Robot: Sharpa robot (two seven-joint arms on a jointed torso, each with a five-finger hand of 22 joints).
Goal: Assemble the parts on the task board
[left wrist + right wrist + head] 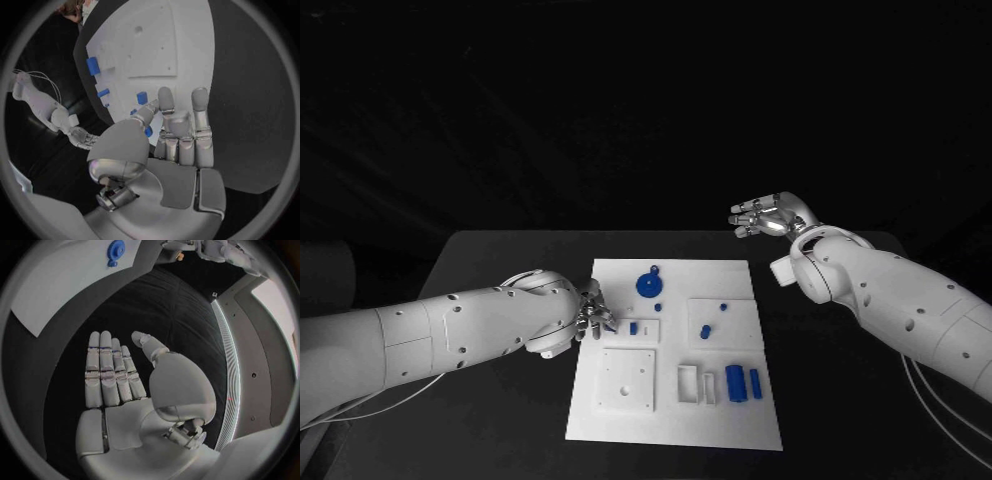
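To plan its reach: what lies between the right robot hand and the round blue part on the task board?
In the head view, only bare white task board and black table separate the right robot hand from the round blue part.

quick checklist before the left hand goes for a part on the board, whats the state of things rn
1. Left hand at the task board: ok, it sits at the board's left edge by a small blue part.
2. Left hand free to grasp: cannot tell, its fingers are near a blue piece in the left wrist view, contact unclear.
3. Right hand out of the way: ok, raised beyond the board's far right corner, fingers apart, holding nothing.
4. Round blue part in place: ok, it lies on the board's far end, untouched.
5. Two upright-looking blue parts near the board's near right: ok, clear of both hands.
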